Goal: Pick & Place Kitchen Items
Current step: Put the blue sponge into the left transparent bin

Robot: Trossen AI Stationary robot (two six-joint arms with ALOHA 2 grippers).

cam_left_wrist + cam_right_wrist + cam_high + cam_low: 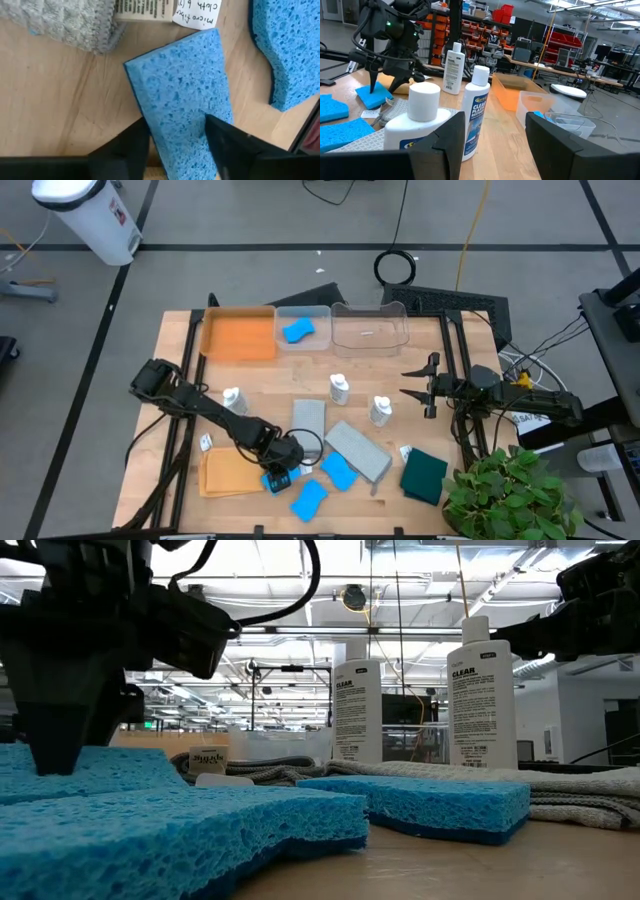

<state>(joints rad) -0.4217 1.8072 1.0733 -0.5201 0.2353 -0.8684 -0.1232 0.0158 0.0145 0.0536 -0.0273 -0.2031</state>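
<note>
Blue sponge [185, 95] fills the left wrist view, with the left claw [280, 478] over it, one finger at its left edge and the other over its top, spread narrower than the sponge and not yet pinching as far as I can see. From above, this sponge lies near the front edge of the tabletop [180, 420], beside the orange cloth [228, 473], with two more sponges just beside it. So the step is the grasp; next the fingers need to close squarely and lift, then carry toward the bins [303, 328] at the back edge, I judge. The right claw [425, 387] waits spread wide over the right side, near a white bottle [380, 411]. Fingertip contact is hidden beneath the claw.
</note>
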